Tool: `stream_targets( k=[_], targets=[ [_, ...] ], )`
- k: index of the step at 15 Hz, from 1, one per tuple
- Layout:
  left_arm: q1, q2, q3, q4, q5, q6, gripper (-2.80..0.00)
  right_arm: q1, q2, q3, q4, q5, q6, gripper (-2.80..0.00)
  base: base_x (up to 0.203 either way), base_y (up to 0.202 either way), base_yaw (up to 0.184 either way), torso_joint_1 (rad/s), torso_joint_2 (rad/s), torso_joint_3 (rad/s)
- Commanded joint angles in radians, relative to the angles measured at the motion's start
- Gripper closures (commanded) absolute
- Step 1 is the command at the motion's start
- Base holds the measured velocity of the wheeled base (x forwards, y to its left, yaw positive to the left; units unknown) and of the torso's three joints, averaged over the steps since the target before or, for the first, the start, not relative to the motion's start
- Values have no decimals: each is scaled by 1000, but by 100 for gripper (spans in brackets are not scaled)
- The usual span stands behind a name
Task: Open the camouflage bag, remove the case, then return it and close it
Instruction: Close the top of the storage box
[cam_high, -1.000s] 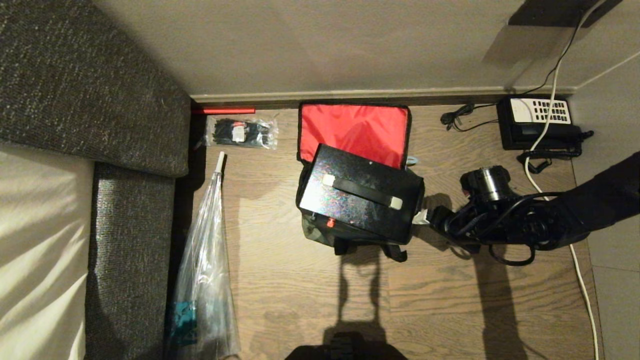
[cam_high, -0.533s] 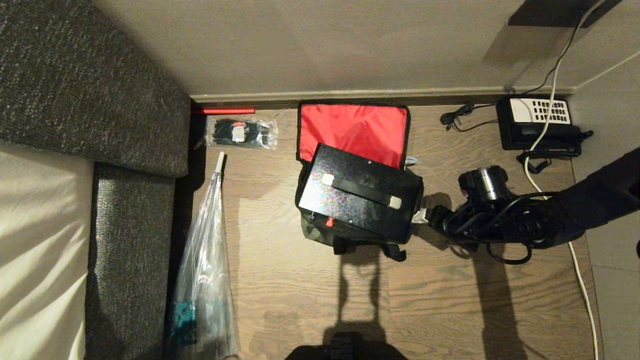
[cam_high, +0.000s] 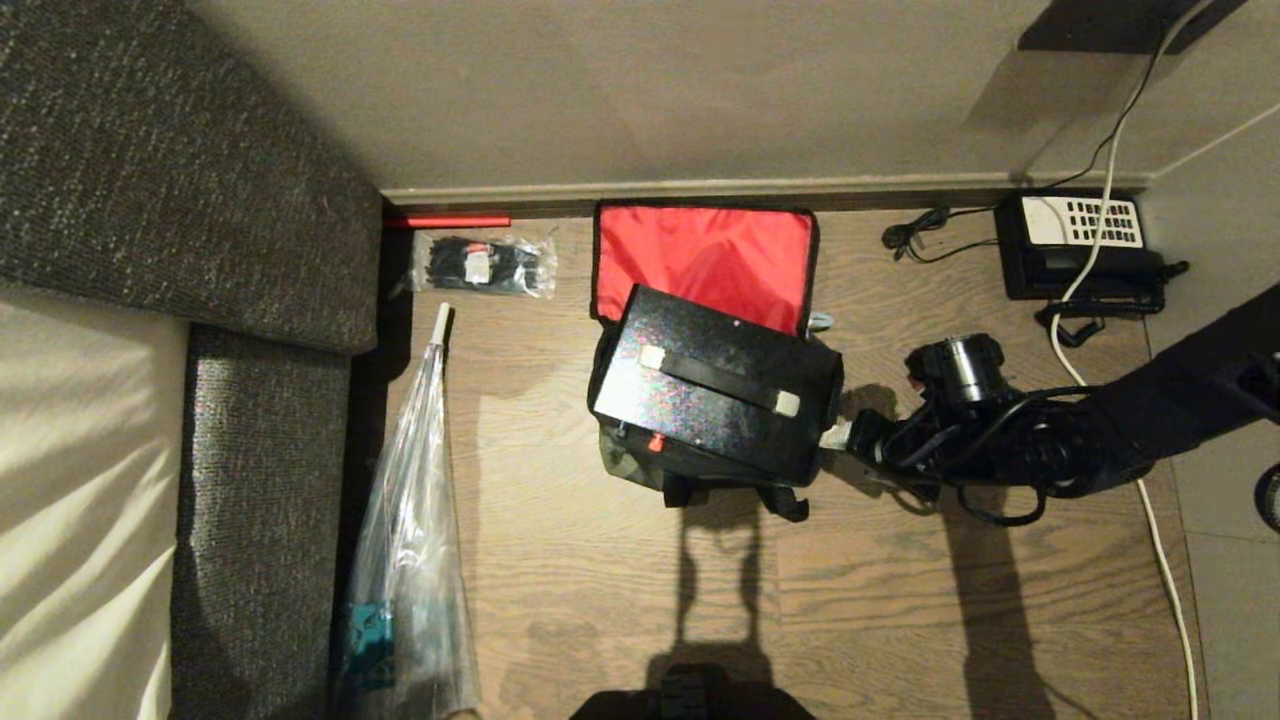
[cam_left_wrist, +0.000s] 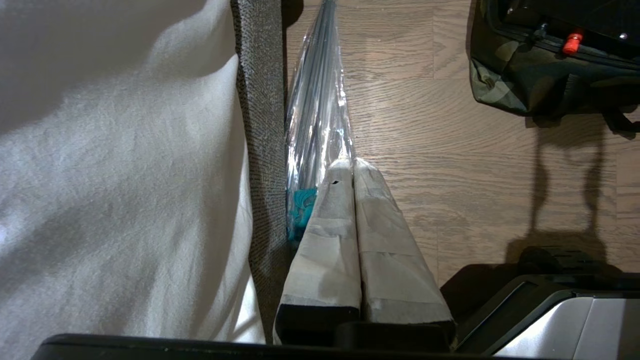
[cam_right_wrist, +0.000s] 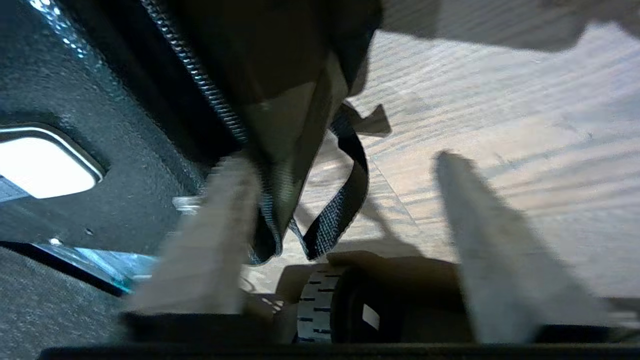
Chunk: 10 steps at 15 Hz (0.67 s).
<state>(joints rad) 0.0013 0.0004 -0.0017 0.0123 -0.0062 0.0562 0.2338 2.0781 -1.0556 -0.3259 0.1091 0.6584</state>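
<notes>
The camouflage bag (cam_high: 628, 466) stands on the wood floor with its lid thrown back, red lining (cam_high: 705, 260) facing up. The black speckled case (cam_high: 715, 395) lies askew on the bag's opening, handle up, red button (cam_high: 655, 443) at its front. My right gripper (cam_high: 836, 436) is low at the bag's right side. In the right wrist view the right gripper (cam_right_wrist: 340, 162) is open, with the bag's zippered edge (cam_right_wrist: 295, 115) and a black strap (cam_right_wrist: 345, 200) between its fingers; one finger (cam_right_wrist: 220, 220) lies against the case (cam_right_wrist: 75, 100). My left gripper (cam_left_wrist: 352, 162) is shut and parked by the sofa.
A black desk telephone (cam_high: 1080, 245) with cords sits at the back right, and a white cable (cam_high: 1160, 560) runs along the floor. A plastic-wrapped umbrella (cam_high: 410, 540) lies beside the grey sofa (cam_high: 150, 200). A small packet (cam_high: 483, 265) lies near the wall.
My right arm has shifted a little left, bringing its gripper closer against the bag's right side. The bag and case have barely moved.
</notes>
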Motion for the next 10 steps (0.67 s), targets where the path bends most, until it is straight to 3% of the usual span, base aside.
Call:
stream_targets(
  k=[1, 10],
  targets=[
    [0, -3, 0, 0, 0, 1, 0, -1, 4, -4, 7, -2, -10, 0, 0, 0, 0, 0, 0, 0],
    [2, -3, 0, 0, 0, 1, 0, 1, -32, -1, -1, -5, -43, 0, 0, 0, 0, 0, 0, 0]
  ],
)
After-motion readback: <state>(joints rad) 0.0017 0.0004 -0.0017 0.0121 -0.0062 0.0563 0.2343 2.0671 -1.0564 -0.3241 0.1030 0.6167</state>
